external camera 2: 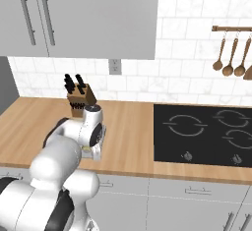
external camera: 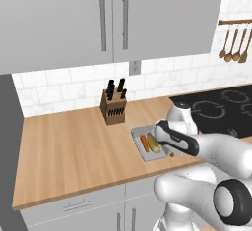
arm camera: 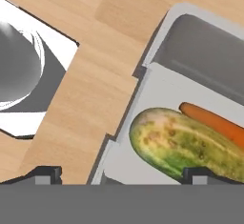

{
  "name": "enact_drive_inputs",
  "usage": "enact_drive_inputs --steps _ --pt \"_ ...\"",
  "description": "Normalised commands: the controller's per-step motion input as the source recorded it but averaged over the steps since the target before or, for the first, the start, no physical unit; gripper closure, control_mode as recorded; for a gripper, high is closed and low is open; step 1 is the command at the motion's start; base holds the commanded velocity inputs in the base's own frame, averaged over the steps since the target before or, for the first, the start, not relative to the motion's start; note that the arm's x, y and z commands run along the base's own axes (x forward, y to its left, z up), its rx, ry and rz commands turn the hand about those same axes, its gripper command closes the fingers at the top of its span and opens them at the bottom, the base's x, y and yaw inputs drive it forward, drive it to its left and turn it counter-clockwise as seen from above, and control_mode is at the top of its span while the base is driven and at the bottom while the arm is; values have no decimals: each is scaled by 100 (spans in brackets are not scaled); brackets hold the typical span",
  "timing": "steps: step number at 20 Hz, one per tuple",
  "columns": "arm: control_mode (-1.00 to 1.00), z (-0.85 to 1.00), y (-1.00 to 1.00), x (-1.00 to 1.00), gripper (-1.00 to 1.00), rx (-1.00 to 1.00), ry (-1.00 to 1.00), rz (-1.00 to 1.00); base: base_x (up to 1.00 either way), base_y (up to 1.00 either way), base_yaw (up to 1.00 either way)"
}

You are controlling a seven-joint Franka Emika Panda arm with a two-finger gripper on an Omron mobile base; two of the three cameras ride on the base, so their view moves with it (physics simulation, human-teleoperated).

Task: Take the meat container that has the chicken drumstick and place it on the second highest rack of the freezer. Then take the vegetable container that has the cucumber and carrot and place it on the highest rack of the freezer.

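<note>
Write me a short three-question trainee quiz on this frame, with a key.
1. True or false: the vegetable container sits on the wooden counter.
2. Which two vegetables lie in it? A) cucumber and carrot B) tomato and onion C) potato and corn
3. Fill in: behind the container, near the wall, stands a knife ____.

Key: 1 true; 2 A; 3 block. In the hand view the gripper hangs over the container's edge, one fingertip by the cucumber, the other over the counter.
</note>
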Motion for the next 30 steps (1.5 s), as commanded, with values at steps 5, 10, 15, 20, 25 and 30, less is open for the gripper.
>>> enact_drive_inputs --steps 5,10,15,20,25,30 --pt "-100 -82 0 -45 -100 -1 -2 0 0 0 0" --pt "-100 -100 5 -57 -100 -11 0 0 0 0 0" --pt "-100 -100 38 -45 -100 -19 5 -1 0 0 0" --pt "-100 -100 76 -31 100 -25 11 -2 0 0 0" --pt "-100 -86 53 -8 100 -11 13 -4 0 0 0" --pt "-100 -64 38 -1 100 -3 7 -6 0 0 0"
